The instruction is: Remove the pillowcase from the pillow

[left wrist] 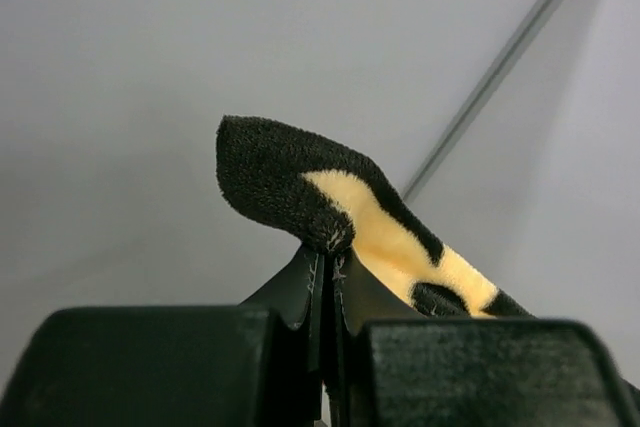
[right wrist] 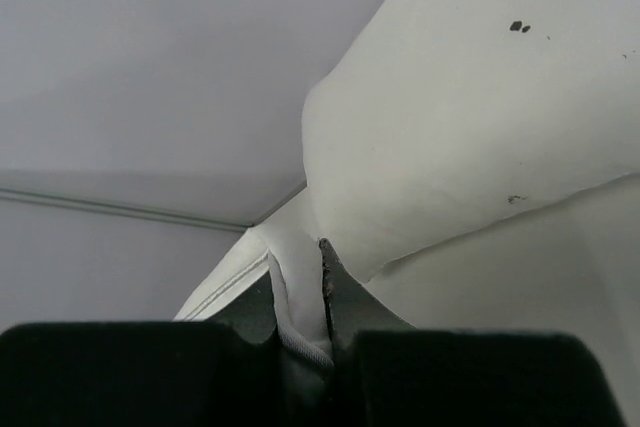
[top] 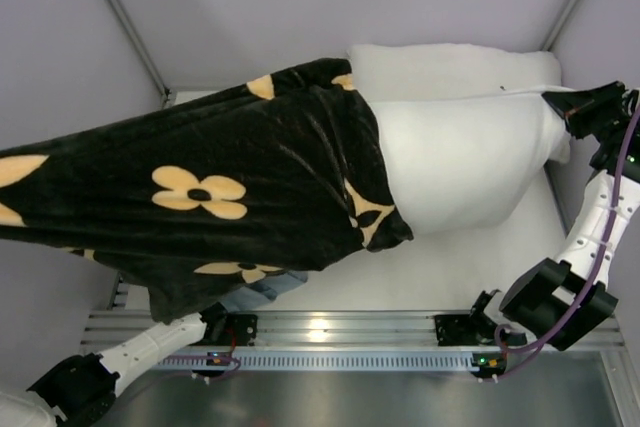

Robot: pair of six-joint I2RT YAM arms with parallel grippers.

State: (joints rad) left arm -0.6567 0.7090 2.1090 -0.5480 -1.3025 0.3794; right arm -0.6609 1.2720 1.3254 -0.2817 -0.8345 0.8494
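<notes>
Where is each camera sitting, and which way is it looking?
Top camera: fixed above and behind the arms, looking down at the table; shows the left arm, right arm and right tool.
Left wrist camera: rides the left wrist, looking along the left tool, shut on the black flower-printed fabric pillowcase.
Right wrist camera: rides the right wrist, looking along the right tool, shut on a corner of the plump white pillow.
Shared: top and right wrist views both show that pillow and right tool.
</notes>
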